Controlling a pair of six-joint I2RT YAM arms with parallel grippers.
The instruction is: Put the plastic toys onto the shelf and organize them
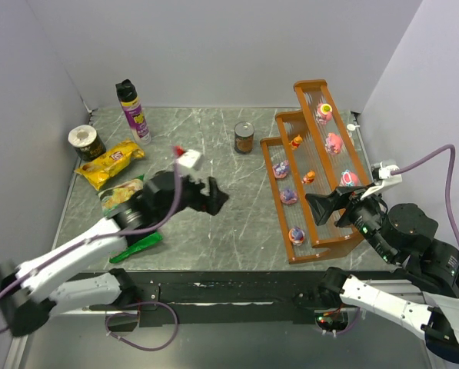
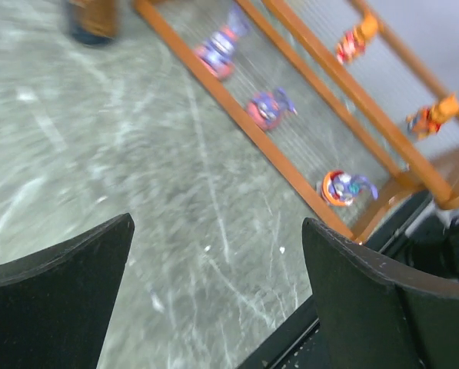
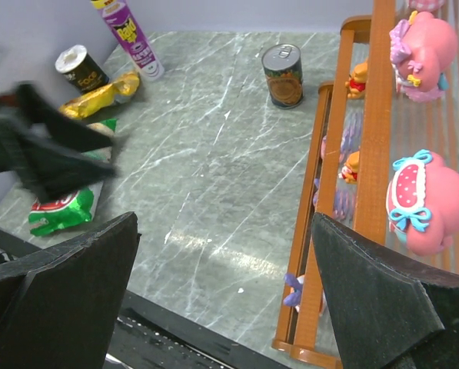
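Observation:
The orange-brown stepped shelf (image 1: 321, 242) stands at the right. Three pink toys (image 1: 334, 142) sit on its top tier, two orange ones (image 1: 309, 177) on the middle tier and three purple ones (image 1: 288, 197) on the bottom tier. My left gripper (image 1: 216, 197) is open and empty above the table's middle, left of the shelf. In the left wrist view (image 2: 217, 223) the purple toys (image 2: 269, 109) and orange toys (image 2: 430, 115) show on the shelf (image 2: 291, 165). My right gripper (image 1: 321, 206) is open and empty over the shelf's near end. The right wrist view (image 3: 225, 219) shows pink toys (image 3: 421, 201) beside it.
A brown can (image 1: 244, 138) stands just left of the shelf's far end. A purple spray can (image 1: 134, 111), a small round tin (image 1: 85, 142), a yellow snack bag (image 1: 110, 163) and a green bag (image 1: 137, 246) lie at the left. Grey walls close in both sides.

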